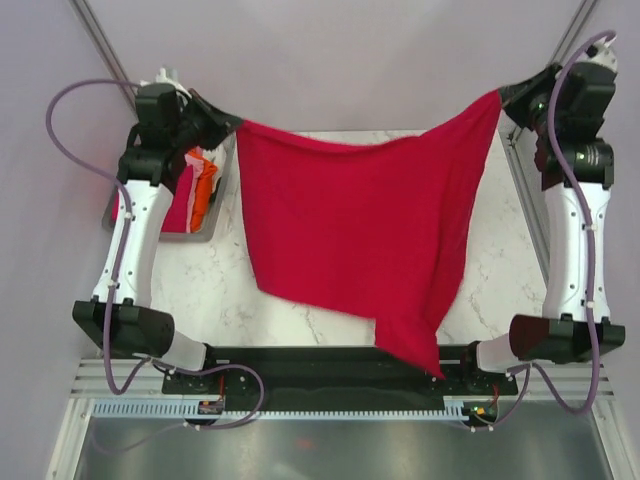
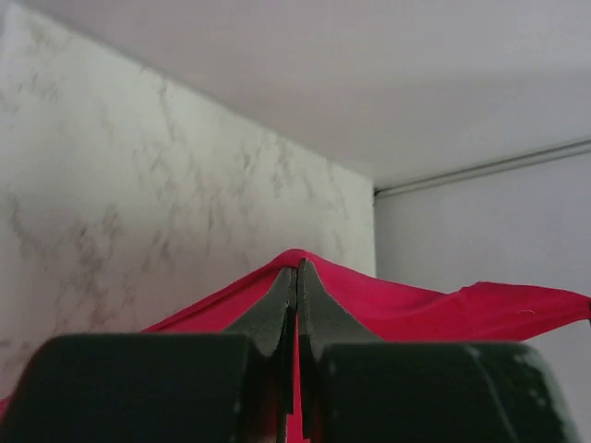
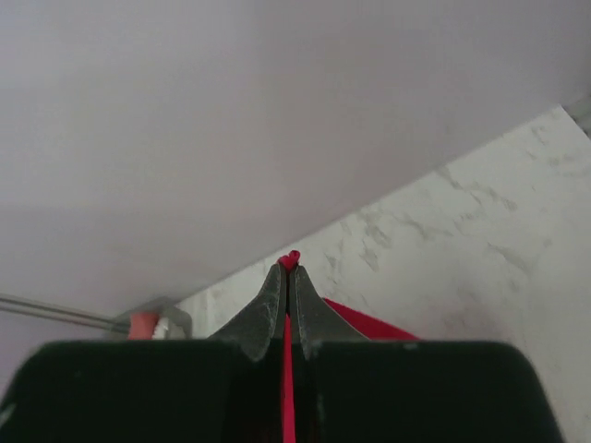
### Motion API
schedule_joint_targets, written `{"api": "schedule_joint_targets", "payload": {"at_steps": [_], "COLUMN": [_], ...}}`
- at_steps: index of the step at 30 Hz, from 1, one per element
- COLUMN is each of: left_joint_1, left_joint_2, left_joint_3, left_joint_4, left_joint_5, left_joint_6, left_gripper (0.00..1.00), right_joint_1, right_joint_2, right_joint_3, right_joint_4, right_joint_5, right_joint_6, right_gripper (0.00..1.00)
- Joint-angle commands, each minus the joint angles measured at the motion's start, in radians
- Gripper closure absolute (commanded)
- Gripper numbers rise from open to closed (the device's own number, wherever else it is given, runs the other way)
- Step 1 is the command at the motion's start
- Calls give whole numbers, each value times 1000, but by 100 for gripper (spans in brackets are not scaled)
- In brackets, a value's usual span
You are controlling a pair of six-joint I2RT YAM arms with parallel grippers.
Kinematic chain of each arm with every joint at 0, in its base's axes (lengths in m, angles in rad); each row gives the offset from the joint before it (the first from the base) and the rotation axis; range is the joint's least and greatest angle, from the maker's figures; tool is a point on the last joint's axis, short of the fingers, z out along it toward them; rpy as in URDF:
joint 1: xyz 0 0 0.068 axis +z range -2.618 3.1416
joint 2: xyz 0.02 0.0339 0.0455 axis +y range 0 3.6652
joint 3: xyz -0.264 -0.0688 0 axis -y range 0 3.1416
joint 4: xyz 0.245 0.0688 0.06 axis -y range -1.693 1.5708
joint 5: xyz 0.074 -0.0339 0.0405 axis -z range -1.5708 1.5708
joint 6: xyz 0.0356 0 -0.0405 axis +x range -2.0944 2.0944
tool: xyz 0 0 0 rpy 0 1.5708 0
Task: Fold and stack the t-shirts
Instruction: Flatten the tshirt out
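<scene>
A crimson red t-shirt [image 1: 360, 230] hangs spread above the marble table between my two grippers. My left gripper [image 1: 232, 122] is shut on its upper left corner; in the left wrist view [image 2: 297, 266] red cloth [image 2: 416, 309] is pinched between the shut jaws. My right gripper [image 1: 503, 95] is shut on the upper right corner; a nub of red cloth [image 3: 290, 259] pokes past its shut fingertips [image 3: 290, 272]. The shirt's lower point droops to the near edge [image 1: 425, 360]. Other shirts, magenta-pink, orange and white [image 1: 200, 185], lie in the bin at left.
The clear grey plastic bin [image 1: 205, 232] stands at the table's left side, under my left arm, and shows small in the right wrist view [image 3: 152, 323]. The marble table [image 1: 220, 290] ends at a black rail at the near edge [image 1: 320, 360]. Grey walls surround the cell.
</scene>
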Motion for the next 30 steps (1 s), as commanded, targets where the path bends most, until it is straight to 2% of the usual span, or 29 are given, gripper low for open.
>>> {"api": "schedule_joint_targets", "payload": {"at_steps": [1,2,5,6,8,10,11,12,13,14,16,17,19,20,23,30], "left_joint_1": [31,37,40,43,48,51,51,51,51,51,51,51,51,51,50,45], "left_joint_2": [57,125,202,231,243,246,245,243,236,228,211,203,181,171,142,56], "left_joint_3": [292,401,539,547,505,443,366,321,275,171,60,-41,-139,-242,-428,-758], "left_joint_4": [98,95,95,95,95,98,100,103,104,112,165,179,219,253,294,406], "left_joint_5": [69,83,121,127,138,150,155,159,161,156,170,172,176,182,181,182], "left_joint_6": [-52,-59,-75,-75,-79,-69,-62,-55,-44,-42,-35,-29,-10,0,11,48], "left_gripper": [98,98,98,98,98,98,98,98,98,98,98,98,98,98,98,98], "right_joint_1": [-2,-2,-2,-2,-2,-2,-2,-2,-2,-2,-4,-4,-2,-2,-4,-2], "right_joint_2": [70,105,222,253,250,195,166,109,83,54,-30,-58,-147,-211,-313,-460], "right_joint_3": [323,439,581,622,591,418,338,181,103,-51,-208,-361,-507,-654,-884,-1164], "right_joint_4": [91,88,85,86,111,185,221,247,268,313,383,403,448,466,506,482], "right_joint_5": [-29,-49,-100,-132,-150,-164,-167,-166,-155,-154,-152,-150,-111,-95,-34,-20], "right_joint_6": [30,37,41,37,24,12,4,-3,-5,-6,3,10,29,37,40,-2], "right_gripper": [100,100,100,100,100,100,100,100,100,100,100,100,100,100,100,100]}}
